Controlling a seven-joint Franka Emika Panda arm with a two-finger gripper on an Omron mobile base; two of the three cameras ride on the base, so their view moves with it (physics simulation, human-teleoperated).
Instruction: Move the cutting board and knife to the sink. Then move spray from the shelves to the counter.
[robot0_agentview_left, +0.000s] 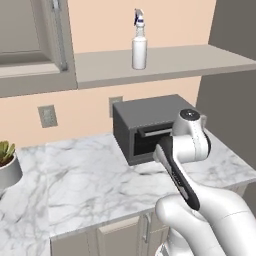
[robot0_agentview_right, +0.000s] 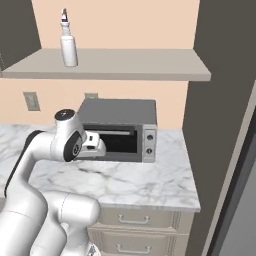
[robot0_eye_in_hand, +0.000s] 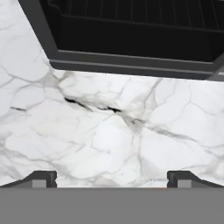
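The claw (robot0_eye_in_hand: 112, 179) hangs wide open and empty over the bare marble table (robot0_eye_in_hand: 109, 135), just before the dark toaster oven (robot0_agentview_right: 120, 129). Beyond and above, the spray (robot0_agentview_left: 139, 42) stands upright on the shelf (robot0_agentview_left: 190, 62), near its front edge.

We see our white Franka arm with dark joints (robot0_agentview_left: 186, 150) rising from the base, its thick lower link leaning up and forward to a rounded elbow joint with a dark cap, from which the forearm folds down and ahead. In the right base view the same arm (robot0_agentview_right: 60, 150) bends at that capped joint and the white hand reaches out level in front of it. Our two-finger gripper (robot0_eye_in_hand: 112, 178) points downward, its jaws spread wide apart with nothing between them, and the small dark finger tips (robot0_eye_in_hand: 41, 178) stand far apart.
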